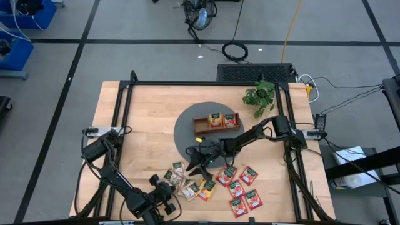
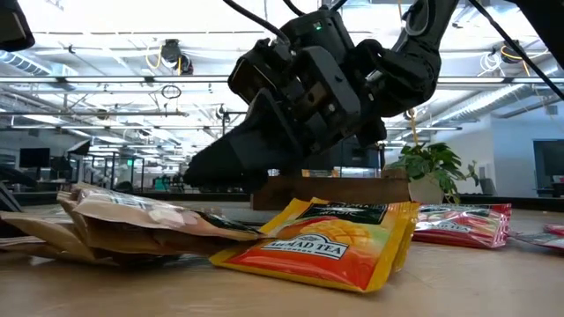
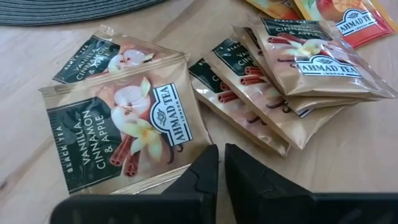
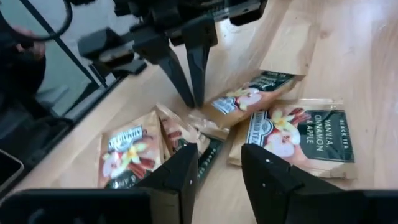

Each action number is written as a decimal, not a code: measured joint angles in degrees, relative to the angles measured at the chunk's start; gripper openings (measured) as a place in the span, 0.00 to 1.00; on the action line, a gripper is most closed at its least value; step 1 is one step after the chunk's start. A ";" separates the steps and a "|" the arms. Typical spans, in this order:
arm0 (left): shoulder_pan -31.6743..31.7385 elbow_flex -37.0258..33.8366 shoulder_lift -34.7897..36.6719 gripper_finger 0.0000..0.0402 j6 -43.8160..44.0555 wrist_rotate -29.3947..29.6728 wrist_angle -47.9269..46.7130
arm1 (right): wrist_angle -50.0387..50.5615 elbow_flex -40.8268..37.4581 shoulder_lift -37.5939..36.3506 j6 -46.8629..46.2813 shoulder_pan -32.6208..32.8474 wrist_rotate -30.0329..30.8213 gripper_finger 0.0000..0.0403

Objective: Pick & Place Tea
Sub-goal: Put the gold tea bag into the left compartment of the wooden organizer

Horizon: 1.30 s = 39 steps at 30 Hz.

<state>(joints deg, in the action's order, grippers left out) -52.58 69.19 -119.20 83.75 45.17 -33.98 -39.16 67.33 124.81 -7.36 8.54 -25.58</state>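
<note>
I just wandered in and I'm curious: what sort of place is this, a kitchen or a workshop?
Probably a robotics lab in an open industrial hall: a framed wooden table, cables trailing over the grey floor, and ceiling trusses with strip lights.

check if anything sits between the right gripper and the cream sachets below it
Nothing visible does. The right gripper hangs open just above the cream sachets, with only sachets and bare table visible between its fingers. The left gripper points down beside the same pile, not under the right one.
</note>
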 joint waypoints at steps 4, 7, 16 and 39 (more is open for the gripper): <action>0.00 0.00 0.00 0.09 -0.01 -0.22 -0.27 | -0.02 -0.02 0.00 1.83 0.70 0.12 0.28; -0.08 0.02 -0.49 0.09 -0.01 -1.25 -0.74 | -0.06 -0.02 0.00 3.44 1.06 2.49 0.28; -0.85 -3.49 -0.48 0.09 2.40 -1.57 1.11 | 8.39 5.64 -0.02 4.91 -0.24 1.53 0.28; -1.14 -3.78 -0.70 0.09 1.88 -1.73 1.31 | 17.69 17.68 7.67 -6.74 -2.71 -7.93 0.28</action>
<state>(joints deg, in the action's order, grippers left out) -53.71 65.41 -119.90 85.64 43.44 -32.67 -21.47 85.01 132.49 -14.09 5.83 -33.51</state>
